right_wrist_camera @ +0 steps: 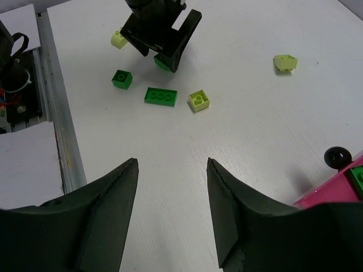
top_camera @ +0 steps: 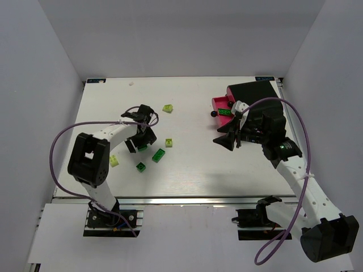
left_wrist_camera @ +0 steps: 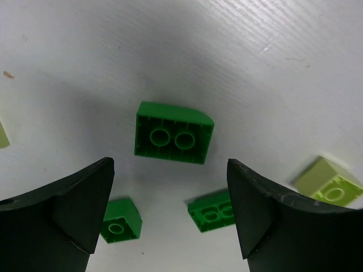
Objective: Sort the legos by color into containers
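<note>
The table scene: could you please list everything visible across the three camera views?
dark green plastic lego bricks: four, green, three on the table by the left arm, one in the drawer
lime yellow-green plastic lego bricks: three, lime, spread over the table's left half
black box-like container: one, black, far right corner
magenta-red drawer: one, magenta, pulled out of the container
round dark knobs: two, black, on the drawer
white table: one, white, beneath everything
purple cables: two, purple, one looping along each arm
left claw: one, black, open above an upturned green brick
right claw: one, black, open beside the drawer
</note>
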{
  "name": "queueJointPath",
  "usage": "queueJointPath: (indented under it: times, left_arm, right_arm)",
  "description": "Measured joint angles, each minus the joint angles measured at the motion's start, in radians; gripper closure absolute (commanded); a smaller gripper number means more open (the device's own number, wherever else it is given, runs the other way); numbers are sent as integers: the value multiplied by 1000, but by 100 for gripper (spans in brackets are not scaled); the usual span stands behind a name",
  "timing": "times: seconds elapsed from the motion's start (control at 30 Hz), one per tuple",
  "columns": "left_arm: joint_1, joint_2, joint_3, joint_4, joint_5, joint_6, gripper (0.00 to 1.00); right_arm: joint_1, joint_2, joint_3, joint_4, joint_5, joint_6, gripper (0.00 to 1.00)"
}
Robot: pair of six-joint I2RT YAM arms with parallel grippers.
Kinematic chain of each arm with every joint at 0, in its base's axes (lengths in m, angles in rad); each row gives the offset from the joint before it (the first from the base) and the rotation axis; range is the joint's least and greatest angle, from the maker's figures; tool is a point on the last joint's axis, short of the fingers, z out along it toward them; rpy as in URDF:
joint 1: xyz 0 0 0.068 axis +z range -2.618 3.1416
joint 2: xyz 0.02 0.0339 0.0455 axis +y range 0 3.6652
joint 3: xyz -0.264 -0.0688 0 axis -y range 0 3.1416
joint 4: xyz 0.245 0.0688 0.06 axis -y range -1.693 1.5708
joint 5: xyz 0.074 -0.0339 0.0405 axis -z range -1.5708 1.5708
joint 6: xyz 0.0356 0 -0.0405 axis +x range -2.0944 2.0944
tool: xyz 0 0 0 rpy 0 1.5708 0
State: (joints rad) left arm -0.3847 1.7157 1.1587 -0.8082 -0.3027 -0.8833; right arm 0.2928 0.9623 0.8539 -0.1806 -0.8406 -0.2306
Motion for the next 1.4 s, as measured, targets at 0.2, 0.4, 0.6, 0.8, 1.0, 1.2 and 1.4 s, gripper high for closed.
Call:
queueJointPath:
  times: [0.2,0.4,0.6,0.8,1.0,1.2,1.4]
  left_arm:
    - [19,56,0,15,24,83,11]
    - [37,103,22,37,39,135,25]
    - [43,113,39,59,58,176,60]
    - [35,99,51,77,91,247,89]
    - [-9,-24,58,242,380,367,92]
    - [-162,47,322,364,610,423,92]
    - [-273,310,697,379,645,448,90]
  right_arm:
    - [-3,0,0,1,1,0,42]
    - [-3,1,0,1,4,-1,42]
    - [-5,2,-1,1,8,-2,43]
    - [-8,2,-1,1,9,-8,43]
    - [-11,2,-2,10,110,-7,64]
    - [-39,-21,-30,68,328,60,100]
    - [-95,-97,-61,128,510,127,100]
